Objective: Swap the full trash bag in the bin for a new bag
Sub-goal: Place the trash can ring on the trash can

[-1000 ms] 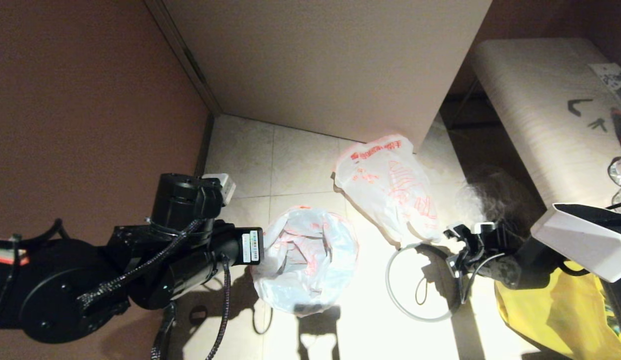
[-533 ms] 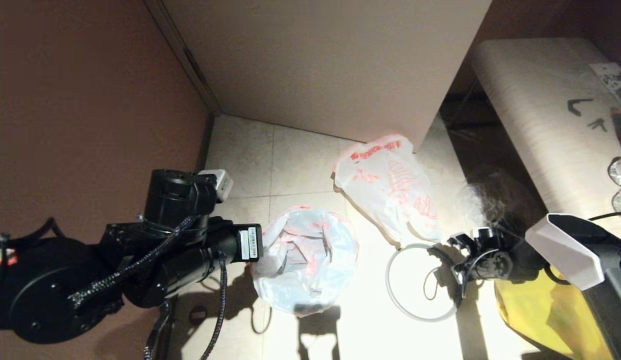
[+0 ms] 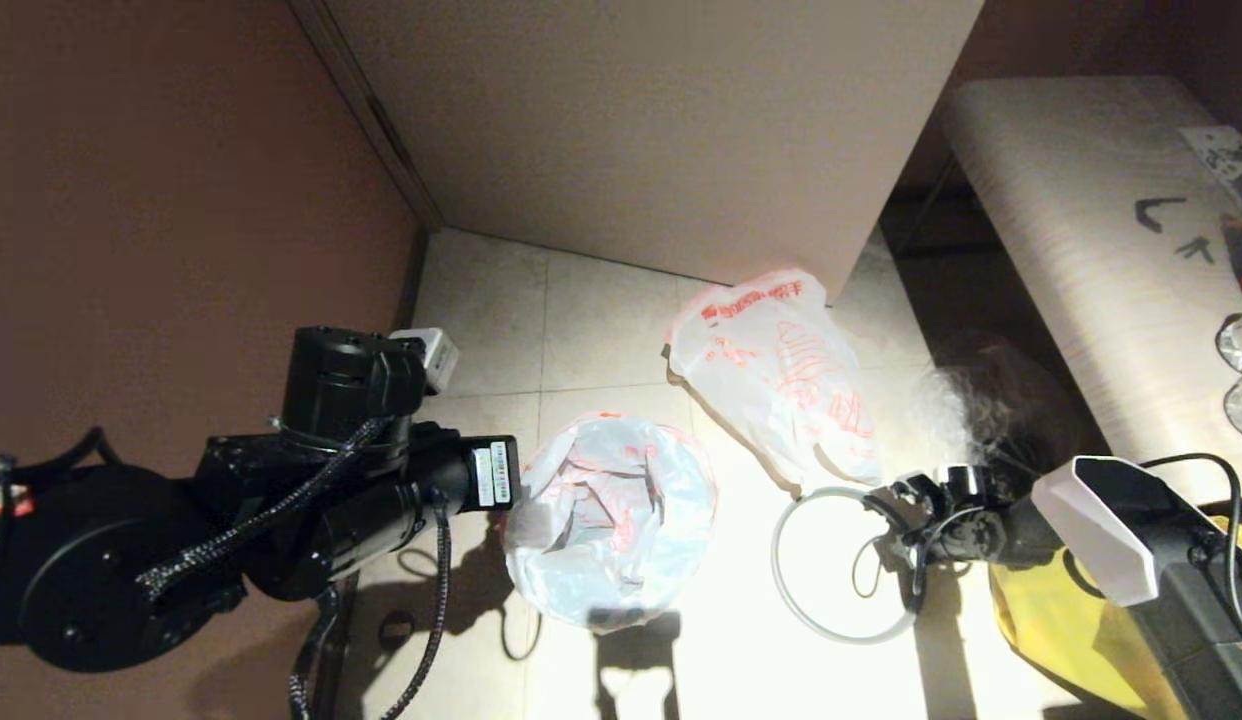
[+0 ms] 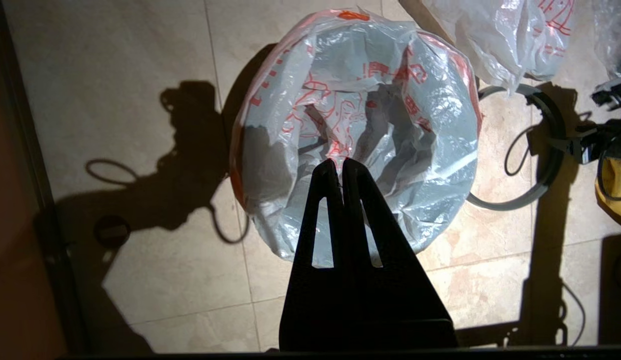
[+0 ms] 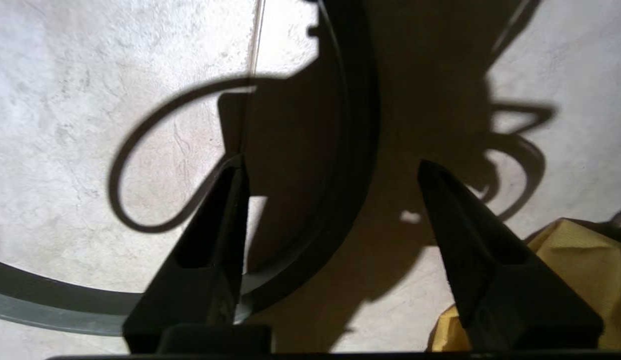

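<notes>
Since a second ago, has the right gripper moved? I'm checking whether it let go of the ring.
Yes. The right gripper has dropped lower in the head view, toward the grey ring's right side, and its jaws now stand open over it.

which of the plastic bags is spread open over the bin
The thin white bag with red print, its mouth stretched round over the bin. The bulging white-and-red bag and the yellow bag lie on the floor.

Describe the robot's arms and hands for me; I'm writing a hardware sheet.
The left arm is black, with round joint housings, a braided cable and a white barcode label. The right arm carries an angular white cover. The left hand and right hand each have two black tapered fingers.
</notes>
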